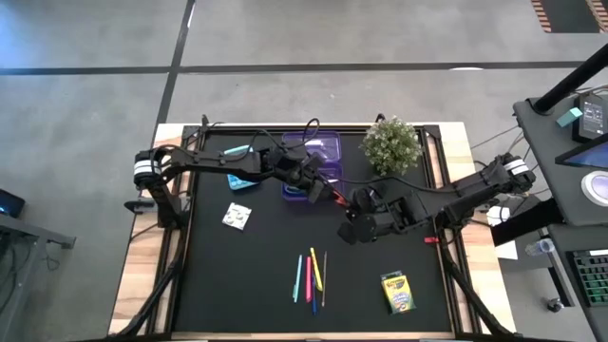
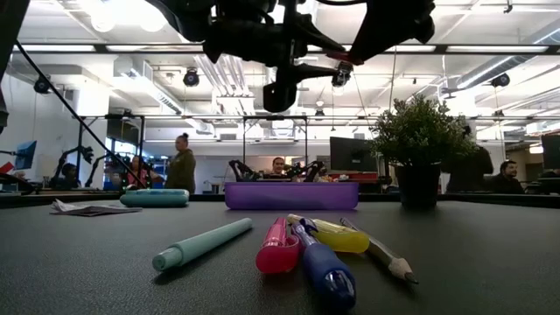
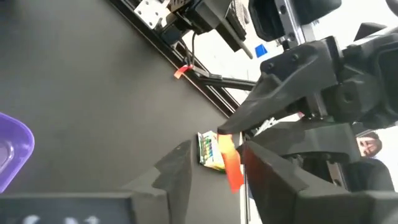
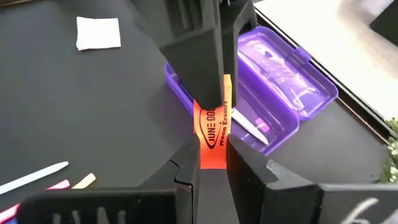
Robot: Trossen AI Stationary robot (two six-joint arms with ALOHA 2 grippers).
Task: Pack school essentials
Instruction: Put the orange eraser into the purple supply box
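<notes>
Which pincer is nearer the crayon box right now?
Right. The right pincer is mid-table, up and left of the crayon box. The left pincer meets it at the orange eraser, slightly farther off.

Bright ceiling lights (image 2: pixel 114 17) above me, even light on my black table (image 1: pixel 266 275), soft faint shadows, glare on the purple case (image 4: pixel 292 93), my near fingers (image 3: pixel 180 168) blurred, low view's foreground pens (image 2: pixel 302 249) soft

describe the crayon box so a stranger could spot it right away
Start from the black table mat in the high view and go to its near right corner. The yellow-green cardboard crayon box lies flat there, alone, right of the row of thin coloured pens; it is the only boxy thing there.
</notes>
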